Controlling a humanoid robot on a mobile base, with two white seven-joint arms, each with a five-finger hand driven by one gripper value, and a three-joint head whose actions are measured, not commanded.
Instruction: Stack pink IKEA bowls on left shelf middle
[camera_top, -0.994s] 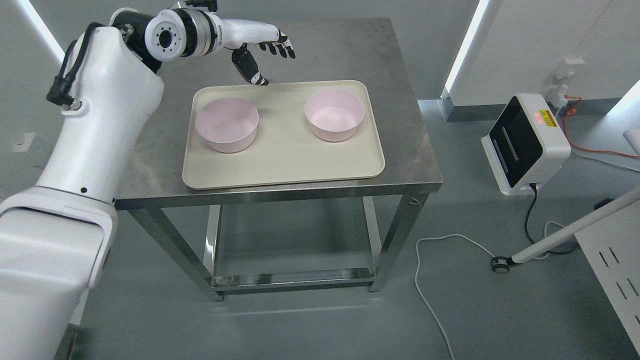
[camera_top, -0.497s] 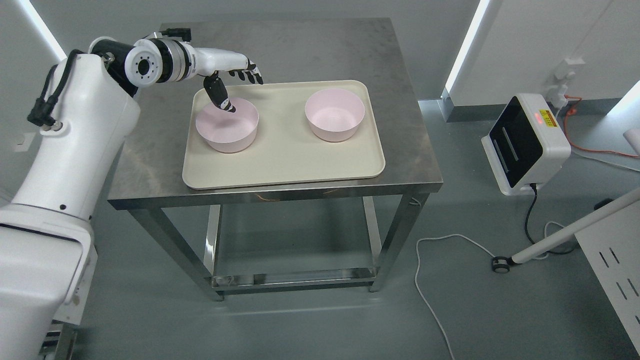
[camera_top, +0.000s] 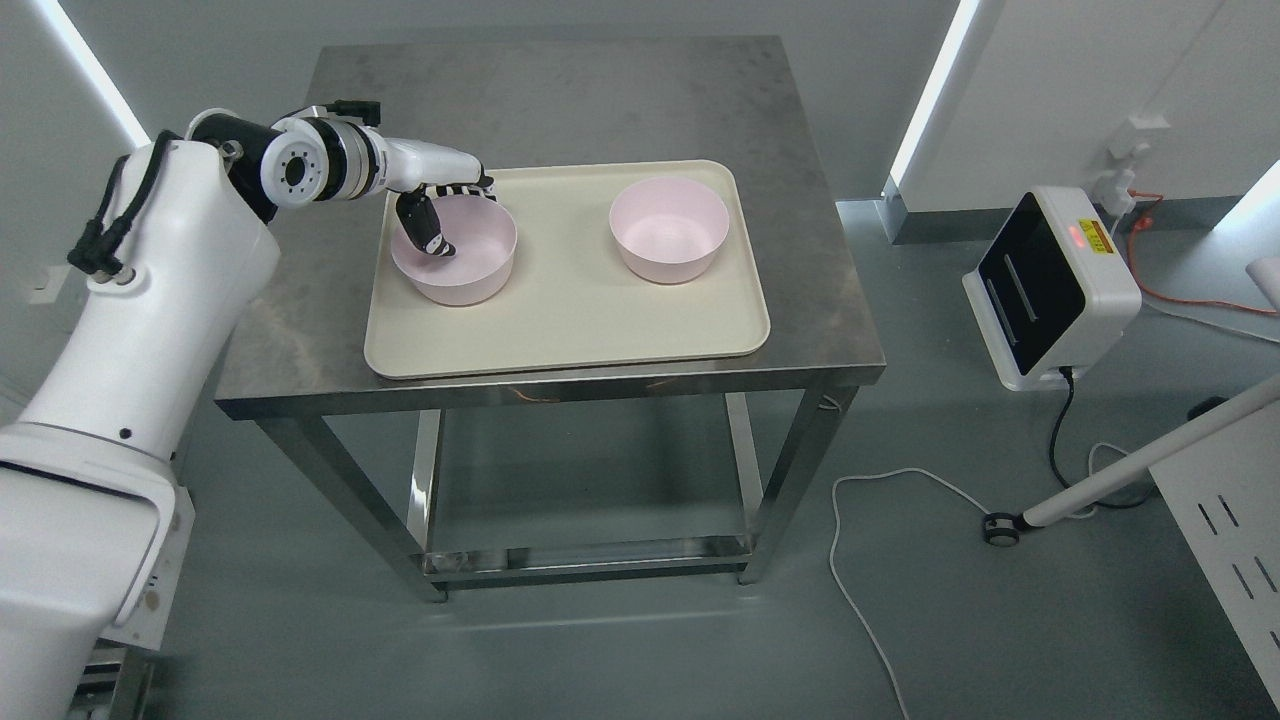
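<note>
Two pink bowls stand apart on a beige tray (camera_top: 570, 315) on a steel table (camera_top: 600, 95). The left bowl (camera_top: 470, 275) is at the tray's back left, the right bowl (camera_top: 668, 230) at its back right. My left hand (camera_top: 455, 215) reaches over the left bowl's far rim. Its thumb (camera_top: 430, 232) hangs down inside the bowl, and the fingers (camera_top: 465, 187) lie just behind the rim. The hand is partly closed, straddling the rim, with the bowl resting on the tray. The right arm is out of view.
A lower shelf bar (camera_top: 590, 555) runs under the table. On the floor to the right are a white box with a black screen (camera_top: 1050, 285), a white cable (camera_top: 860, 590), a wheeled white pole (camera_top: 1130, 470) and a perforated white panel (camera_top: 1235, 540).
My left hand has come back and down from behind the tray onto the left bowl, thumb dropping inside it. The bowls and tray have not moved.
</note>
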